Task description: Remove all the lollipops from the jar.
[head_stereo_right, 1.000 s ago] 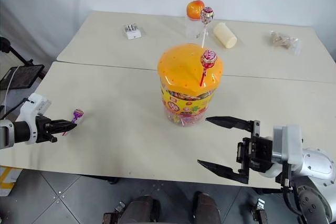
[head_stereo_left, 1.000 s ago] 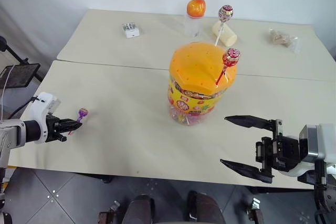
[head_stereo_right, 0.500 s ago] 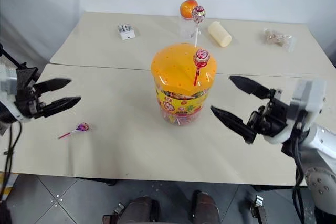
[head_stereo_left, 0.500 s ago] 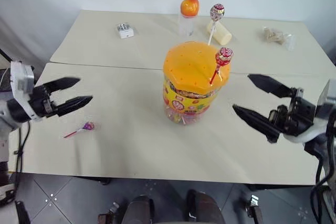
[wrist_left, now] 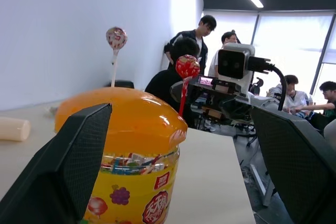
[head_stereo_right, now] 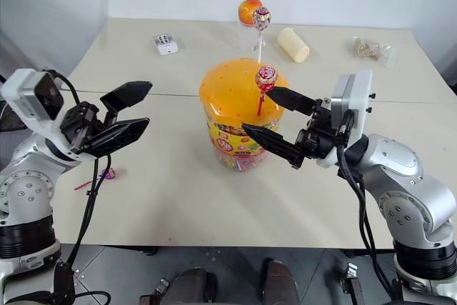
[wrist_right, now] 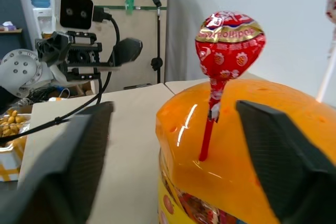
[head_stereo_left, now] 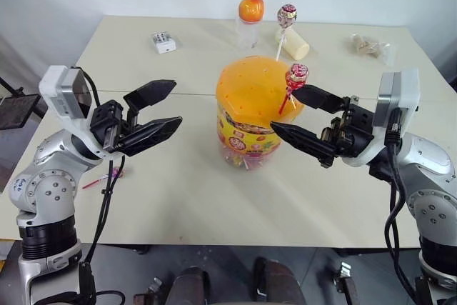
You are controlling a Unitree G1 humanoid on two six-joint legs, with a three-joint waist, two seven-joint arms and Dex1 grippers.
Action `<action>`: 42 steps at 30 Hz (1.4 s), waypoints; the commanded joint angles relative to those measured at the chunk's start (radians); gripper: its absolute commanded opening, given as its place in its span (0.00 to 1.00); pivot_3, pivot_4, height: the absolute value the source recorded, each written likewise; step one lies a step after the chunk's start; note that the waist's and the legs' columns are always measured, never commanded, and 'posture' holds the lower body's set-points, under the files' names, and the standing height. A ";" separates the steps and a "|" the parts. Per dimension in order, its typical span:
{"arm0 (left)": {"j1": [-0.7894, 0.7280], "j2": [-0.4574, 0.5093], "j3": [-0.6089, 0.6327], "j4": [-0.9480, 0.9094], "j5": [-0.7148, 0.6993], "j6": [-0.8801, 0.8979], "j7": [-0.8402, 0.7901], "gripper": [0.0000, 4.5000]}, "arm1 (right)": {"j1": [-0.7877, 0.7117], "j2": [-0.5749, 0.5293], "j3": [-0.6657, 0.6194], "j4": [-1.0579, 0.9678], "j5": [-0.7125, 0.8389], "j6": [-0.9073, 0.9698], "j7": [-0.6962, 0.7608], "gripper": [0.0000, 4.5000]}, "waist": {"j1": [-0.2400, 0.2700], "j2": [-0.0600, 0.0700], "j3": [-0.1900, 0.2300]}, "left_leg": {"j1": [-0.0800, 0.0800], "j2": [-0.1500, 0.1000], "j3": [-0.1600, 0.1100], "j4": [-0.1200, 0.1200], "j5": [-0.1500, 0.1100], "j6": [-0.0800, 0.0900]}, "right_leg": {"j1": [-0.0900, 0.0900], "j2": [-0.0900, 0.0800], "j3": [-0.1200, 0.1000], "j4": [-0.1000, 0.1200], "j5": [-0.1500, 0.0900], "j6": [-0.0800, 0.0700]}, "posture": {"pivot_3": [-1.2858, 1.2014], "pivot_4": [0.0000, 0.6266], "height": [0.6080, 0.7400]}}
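Jar [head_stereo_left: 253, 133]: clear smooth plastic body, printed glossy yellow label, orange lid [head_stereo_left: 253, 91] of shiny plastic with bright highlights (small holes dotted over it). Red lollipop [head_stereo_left: 296, 74] in crinkly glossy foil wrapper on a thin red plastic-looking stick; pink-white lollipop [head_stereo_left: 286, 14] likewise shiny-wrapped, white stick. Purple lollipop [head_stereo_left: 114, 173] on the table, wrapper shiny. Table [head_stereo_left: 178, 198]: matt, smooth cream surface. Left gripper [head_stereo_left: 158, 111] and right gripper [head_stereo_left: 305, 116]: matt black fingers, pads finely textured in the wrist views; the wrist housings are smooth grey-white plastic or metal.
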 commanded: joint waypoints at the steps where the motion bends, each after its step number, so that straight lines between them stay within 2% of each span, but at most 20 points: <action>1: 0.001 0.011 0.007 -0.029 -0.012 -0.023 -0.012 1.00 | -0.021 0.015 0.002 -0.005 -0.009 -0.001 0.008 0.57 | 0.000 0.000 0.000 | 0.000 0.000 0.000 0.000 0.000 0.000 | 0.000 0.000 0.000 0.000 0.000 0.000 | 0.52 0.24 1.00; 9: 0.007 -0.005 -0.006 -0.036 -0.018 -0.039 -0.021 1.00 | -0.049 0.057 -0.012 0.030 0.003 -0.026 0.039 0.00 | -0.003 0.000 0.000 | 0.000 0.000 0.001 -0.001 0.000 0.000 | -0.001 0.000 0.000 0.000 0.000 0.000 | 0.52 0.24 1.00; 13: -0.001 -0.010 -0.019 -0.036 -0.030 -0.032 -0.025 1.00 | -0.077 0.072 -0.082 0.069 0.068 -0.038 0.087 0.00 | -0.003 0.000 0.000 | 0.000 0.000 0.003 -0.001 0.000 0.000 | -0.002 0.001 0.002 0.000 0.000 0.000 | 0.52 0.24 1.00; 16: -0.005 -0.010 -0.033 -0.043 -0.043 -0.022 -0.032 1.00 | -0.135 0.073 -0.186 0.119 0.212 -0.006 0.025 0.00 | -0.003 0.000 0.000 | -0.001 0.000 0.003 -0.001 0.000 0.000 | -0.003 0.001 0.002 0.000 0.000 0.000 | 0.52 0.24 1.00; 18: -0.012 -0.009 -0.046 -0.048 -0.045 -0.024 -0.040 1.00 | -0.153 0.042 -0.240 0.141 0.258 0.019 0.004 0.00 | -0.001 0.000 0.000 | -0.001 0.000 0.003 -0.001 0.000 0.000 | -0.003 0.001 0.002 0.000 0.000 0.000 | 0.52 0.24 1.00; 20: -0.026 -0.011 -0.063 -0.056 -0.038 -0.034 -0.051 1.00 | -0.113 -0.044 -0.312 0.166 0.253 0.060 0.018 0.00 | 0.006 0.000 0.000 | -0.001 0.000 0.003 -0.001 0.000 0.000 | -0.003 0.001 0.002 0.000 0.000 0.000 | 0.52 0.24 1.00; 22: -0.032 0.008 -0.088 -0.063 -0.004 -0.049 -0.083 1.00 | -0.024 -0.161 -0.366 0.204 0.197 0.113 0.057 0.00 | 0.019 0.000 0.000 | -0.001 0.000 0.003 -0.001 0.000 0.000 | -0.003 0.001 0.002 -0.001 0.000 0.000 | 0.52 0.24 1.00; 23: -0.018 0.047 -0.122 -0.063 0.052 -0.074 -0.142 1.00 | 0.082 -0.257 -0.398 0.242 0.111 0.154 0.092 0.00 | 0.023 0.000 0.000 | -0.002 0.000 0.003 -0.001 -0.001 0.001 | -0.003 0.001 0.002 -0.001 0.000 0.000 | 0.52 0.24 1.00; 25: 0.000 0.094 -0.163 -0.061 0.118 -0.108 -0.213 1.00 | 0.208 -0.366 -0.433 0.282 0.020 0.191 0.132 0.00 | 0.027 0.000 0.000 | -0.003 -0.001 0.003 -0.002 -0.001 0.002 | -0.004 0.001 0.002 -0.003 0.000 0.000 | 0.52 0.24 1.00; 27: 0.015 0.119 -0.189 -0.052 0.157 -0.142 -0.259 1.00 | 0.335 -0.446 -0.430 0.317 -0.125 0.203 0.109 0.00 | 0.026 0.001 -0.001 | -0.003 -0.001 0.008 -0.001 -0.002 0.003 | -0.005 0.000 0.003 -0.004 0.000 0.000 | 0.52 0.24 1.00; 28: 0.017 0.122 -0.193 -0.044 0.158 -0.140 -0.265 1.00 | 0.381 -0.472 -0.421 0.335 -0.193 0.236 0.051 0.00 | 0.023 0.001 -0.001 | -0.003 -0.001 0.011 -0.001 -0.002 0.003 | -0.006 0.000 0.005 -0.005 0.000 0.000 | 0.52 0.24 1.00; 31: 0.016 0.113 -0.203 -0.016 0.173 -0.156 -0.281 1.00 | 0.456 -0.495 -0.378 0.358 -0.304 0.322 -0.042 0.00 | 0.015 0.001 -0.001 | -0.001 0.000 0.015 0.000 -0.002 0.004 | -0.007 0.000 0.008 -0.004 0.000 0.000 | 0.52 0.24 1.00; 34: 0.014 0.101 -0.222 -0.003 0.194 -0.174 -0.288 1.00 | 0.548 -0.448 -0.295 0.365 -0.413 0.247 -0.020 0.00 | 0.014 0.002 -0.001 | 0.001 0.001 0.018 -0.001 -0.002 0.004 | -0.007 0.001 0.011 -0.002 0.000 -0.001 | 0.52 0.24 1.00; 37: 0.008 0.093 -0.225 0.001 0.198 -0.178 -0.286 1.00 | 0.579 -0.424 -0.266 0.383 -0.429 0.243 0.033 0.00 | 0.017 0.003 -0.001 | 0.000 0.001 0.018 -0.001 -0.002 0.004 | -0.008 0.001 0.011 -0.003 0.000 0.000 | 0.52 0.24 1.00; 40: -0.001 0.088 -0.223 0.001 0.200 -0.179 -0.273 1.00 | 0.598 -0.420 -0.268 0.393 -0.444 0.217 0.090 0.16 | 0.019 0.004 -0.001 | -0.001 0.001 0.018 -0.001 -0.002 0.004 | -0.009 0.001 0.011 -0.003 0.000 0.000 | 0.52 0.24 1.00; 42: -0.004 0.084 -0.217 -0.001 0.194 -0.176 -0.260 1.00 | 0.598 -0.413 -0.279 0.403 -0.446 0.212 0.115 0.31 | 0.019 0.004 -0.001 | -0.001 0.001 0.018 -0.001 -0.002 0.004 | -0.008 0.001 0.011 -0.003 0.000 0.000 | 0.52 0.24 1.00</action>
